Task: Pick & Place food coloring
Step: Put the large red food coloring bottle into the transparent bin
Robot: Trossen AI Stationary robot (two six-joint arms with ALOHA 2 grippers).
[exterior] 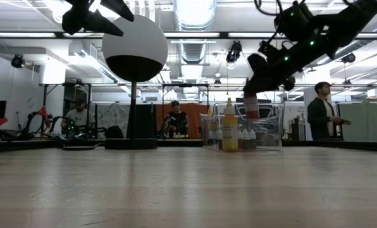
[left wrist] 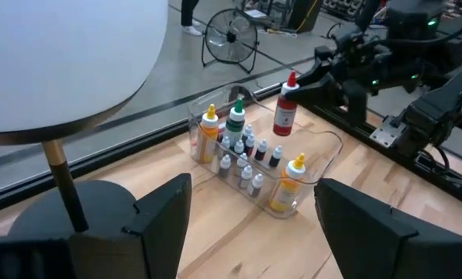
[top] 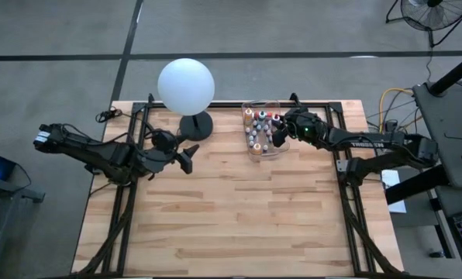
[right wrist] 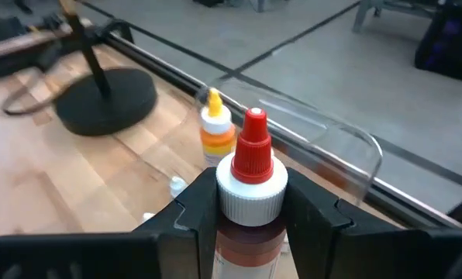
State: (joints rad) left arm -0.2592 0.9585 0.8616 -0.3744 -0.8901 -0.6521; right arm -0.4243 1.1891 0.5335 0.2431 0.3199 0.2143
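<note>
While the left gripper (top: 189,159) waits partly open by the lamp (top: 186,85), the right gripper (right wrist: 250,203) holds 1 red bottle (left wrist: 284,115) clamped partly in the bin (left wrist: 324,159), probably needing a lift clear next.

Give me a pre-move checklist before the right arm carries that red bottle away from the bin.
1. Right gripper shut on red bottle: ok.
2. Bottle upright, cap up: ok.
3. Bottle lifted above the clear bin rim: not yet.
4. Other bottles, like the yellow bottle, standing in the bin: ok.
5. Left gripper open, off beside the lamp: ok.
6. Drop spot chosen: cannot tell.
</note>
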